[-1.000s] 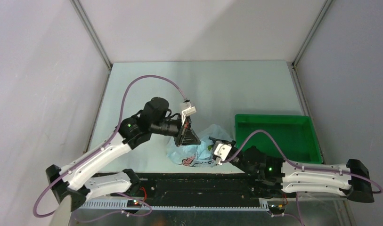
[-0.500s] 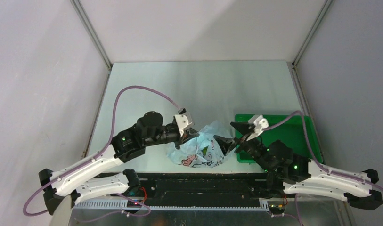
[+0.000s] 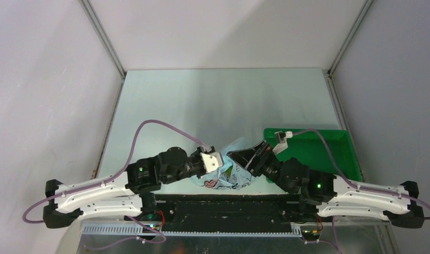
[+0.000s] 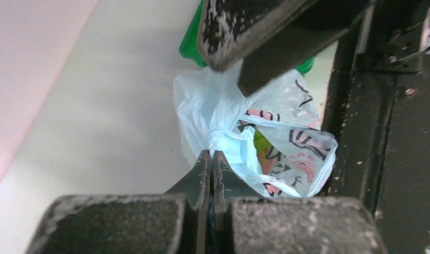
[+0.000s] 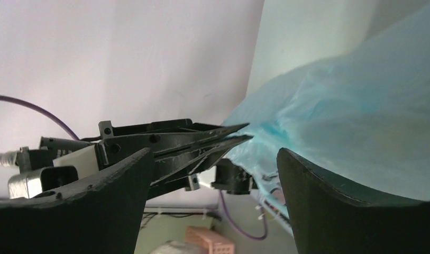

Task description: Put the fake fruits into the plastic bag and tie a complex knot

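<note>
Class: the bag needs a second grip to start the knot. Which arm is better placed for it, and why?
Probably the right. The right end effector stands open and empty at the plastic bag, while the left end effector is shut on a gathered fold of it.

1. Two robot arms: the left arm (image 3: 96,191) and the right arm (image 3: 363,193).
2. Two grippers, one on each arm: the left gripper (image 4: 211,159) and the right gripper (image 5: 212,156). Each one has two fingers.
3. One plastic bag (image 4: 218,106), light blue.
4. One green tray (image 3: 329,143).
5. Two purple wires: the left wire (image 3: 159,123) and the right wire (image 3: 313,131).
6. One table (image 3: 218,100) under it all.
7. One little bit of yellow-green fruit (image 4: 260,144) peeks through the bag. How many fruits are inside cannot be counted.
</note>
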